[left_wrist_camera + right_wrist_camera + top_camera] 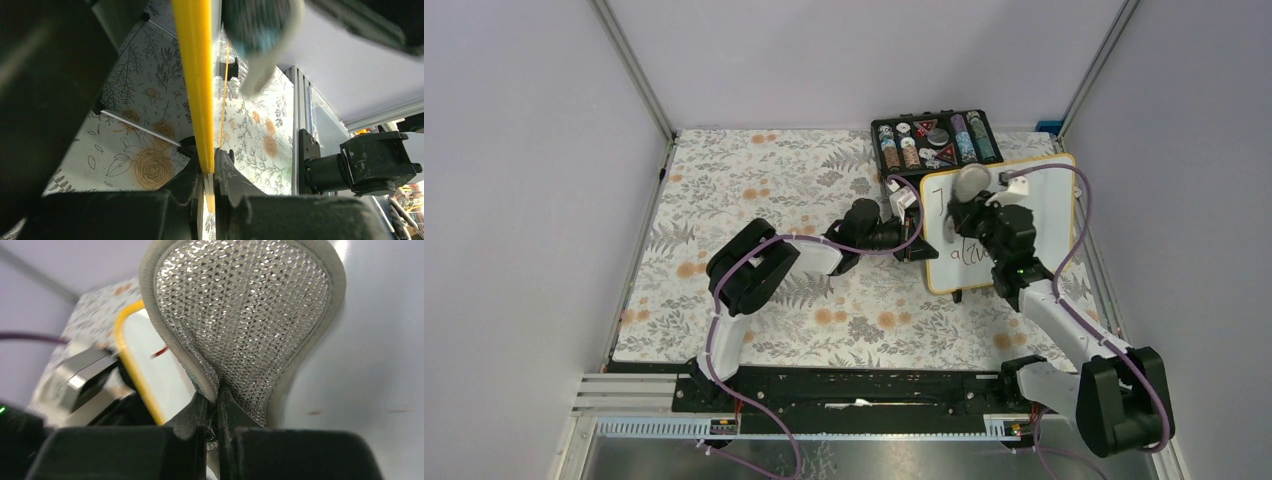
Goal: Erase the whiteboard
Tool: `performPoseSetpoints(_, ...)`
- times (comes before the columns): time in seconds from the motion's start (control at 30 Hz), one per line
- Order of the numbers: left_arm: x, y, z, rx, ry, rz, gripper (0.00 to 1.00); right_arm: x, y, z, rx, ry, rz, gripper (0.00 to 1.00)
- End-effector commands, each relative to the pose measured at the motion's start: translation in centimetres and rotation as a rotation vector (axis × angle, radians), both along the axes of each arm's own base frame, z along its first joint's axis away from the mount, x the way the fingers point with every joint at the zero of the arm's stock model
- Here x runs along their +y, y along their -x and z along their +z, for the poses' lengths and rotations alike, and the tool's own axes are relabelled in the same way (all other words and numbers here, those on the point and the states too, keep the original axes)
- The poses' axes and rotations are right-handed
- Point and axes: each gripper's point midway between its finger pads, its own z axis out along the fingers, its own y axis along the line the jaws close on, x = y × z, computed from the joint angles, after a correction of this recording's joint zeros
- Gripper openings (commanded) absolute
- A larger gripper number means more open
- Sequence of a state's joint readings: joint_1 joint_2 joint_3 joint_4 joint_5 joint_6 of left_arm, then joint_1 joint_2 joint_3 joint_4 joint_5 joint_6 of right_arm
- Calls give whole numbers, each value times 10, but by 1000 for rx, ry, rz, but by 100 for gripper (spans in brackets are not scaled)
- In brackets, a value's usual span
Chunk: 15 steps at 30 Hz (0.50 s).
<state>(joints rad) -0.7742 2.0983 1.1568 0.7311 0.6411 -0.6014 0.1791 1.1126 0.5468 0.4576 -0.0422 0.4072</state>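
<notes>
Left gripper point(209, 167): jaws clamped on the left yellow edge of the whiteboard point(1046, 205). Board is far right on the table point(774, 200), just near the black chip case point(936, 140). Right gripper point(214, 401): pinched tight on a grey mesh pad point(245, 310), over the board's far part.

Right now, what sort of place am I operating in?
Most likely an enclosed robot test cell, not a home or office: plain lilac panels on aluminium posts surround a floral-cloth work surface holding a whiteboard and a case of chips.
</notes>
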Motion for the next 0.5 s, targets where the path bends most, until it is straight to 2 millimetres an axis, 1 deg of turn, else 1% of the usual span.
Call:
performPoseSetpoints(0.0,41,-32,-85,232,-242,219,0,74,40,-46,204,-85,201,0)
performPoseSetpoints(0.07,42,-31,-85,231,-243,217,0,81,44,-45,205,-109,206,0)
performPoseSetpoints(0.17,42,-32,-86,231,-244,220,0,74,47,-40,186,-115,170,0)
performPoseSetpoints(0.33,42,-31,-85,231,-245,220,0,31,42,-40,162,-22,16,0)
performPoseSetpoints(0.47,42,-31,-86,231,-247,219,0,-6,36,-55,198,-19,-53,0)
